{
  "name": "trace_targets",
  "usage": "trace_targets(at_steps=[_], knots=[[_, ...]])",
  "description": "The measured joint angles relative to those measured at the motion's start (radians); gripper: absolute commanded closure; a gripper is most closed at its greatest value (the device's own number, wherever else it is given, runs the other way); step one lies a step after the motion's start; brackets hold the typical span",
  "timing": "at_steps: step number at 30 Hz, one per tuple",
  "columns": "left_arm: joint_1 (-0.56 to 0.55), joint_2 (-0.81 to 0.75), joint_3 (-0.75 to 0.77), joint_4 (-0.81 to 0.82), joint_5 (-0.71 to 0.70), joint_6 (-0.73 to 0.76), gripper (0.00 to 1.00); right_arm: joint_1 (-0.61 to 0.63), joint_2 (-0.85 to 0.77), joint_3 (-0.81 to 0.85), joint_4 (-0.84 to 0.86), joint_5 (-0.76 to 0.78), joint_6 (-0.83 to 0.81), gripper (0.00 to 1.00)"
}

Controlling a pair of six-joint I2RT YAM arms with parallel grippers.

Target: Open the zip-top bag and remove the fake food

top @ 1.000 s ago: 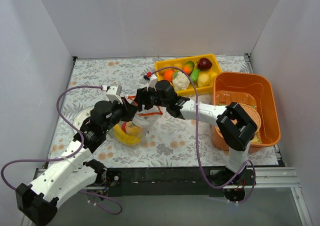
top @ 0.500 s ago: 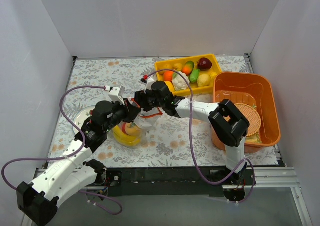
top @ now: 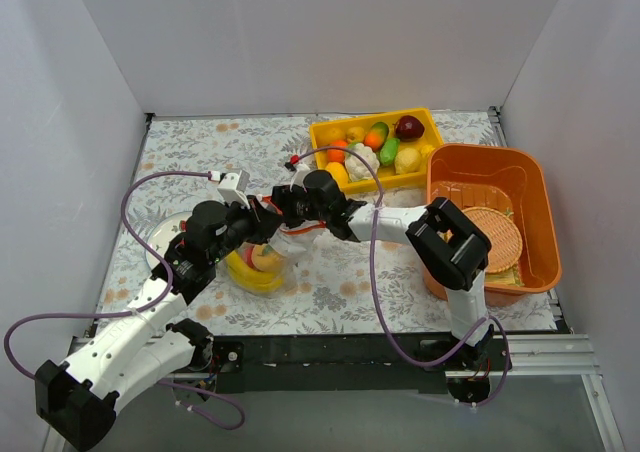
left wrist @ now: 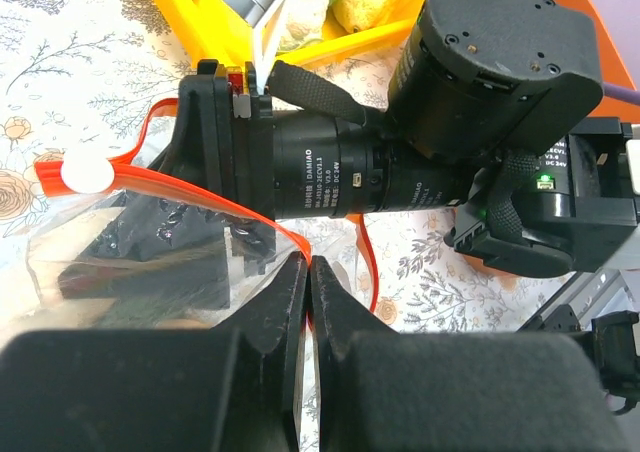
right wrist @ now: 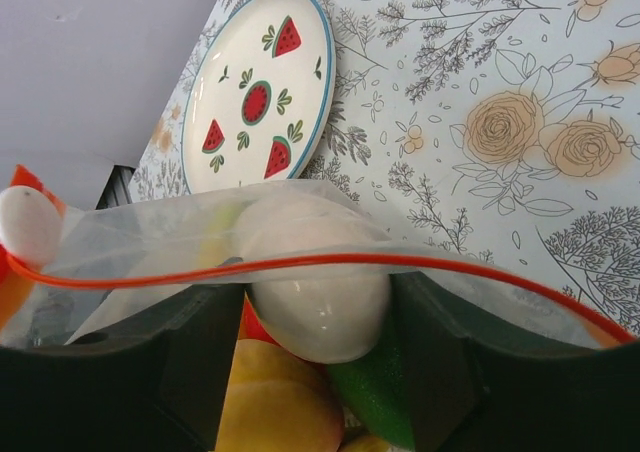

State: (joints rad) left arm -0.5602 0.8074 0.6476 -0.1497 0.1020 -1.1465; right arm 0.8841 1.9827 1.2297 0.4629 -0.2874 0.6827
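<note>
My left pincer [left wrist: 307, 272] is pinched shut on the bag [left wrist: 110, 222] rim, right pincer [right wrist: 315, 307] spread wide; slippery film could slide out, mouth collapsing.

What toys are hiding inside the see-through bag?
Through the zip-top bag you can see a white oblong piece, a yellow piece, a green piece and a red sliver. They overlap, so anything underneath them is covered.

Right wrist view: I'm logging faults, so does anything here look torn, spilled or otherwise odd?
Nothing stands out. The clear crinkly zip-top bag looks whole, its red-orange zip strip unbroken, and the glossy white oblong toy piece sits inside it. The watermelon-patterned plate lies flat on the floral tablecloth.
</note>
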Motion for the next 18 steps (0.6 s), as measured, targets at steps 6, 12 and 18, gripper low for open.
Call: trace_targets(at_steps=[6,12,18], knots=[[0.0,-0.003,0.0,-0.007,-0.043,-0.02,1.0,0.0,-0.003,-0.032,0.043,0.011,0.034,0.71],[0.0,-0.003,0.005,-0.056,-0.148,-0.053,1.0,0.0,-0.077,-0.096,0.009,0.043,0.024,0.74],[0.0,-0.001,0.025,-0.088,-0.219,-0.07,1.0,0.001,-0.213,-0.098,-0.063,0.084,-0.019,0.75]])
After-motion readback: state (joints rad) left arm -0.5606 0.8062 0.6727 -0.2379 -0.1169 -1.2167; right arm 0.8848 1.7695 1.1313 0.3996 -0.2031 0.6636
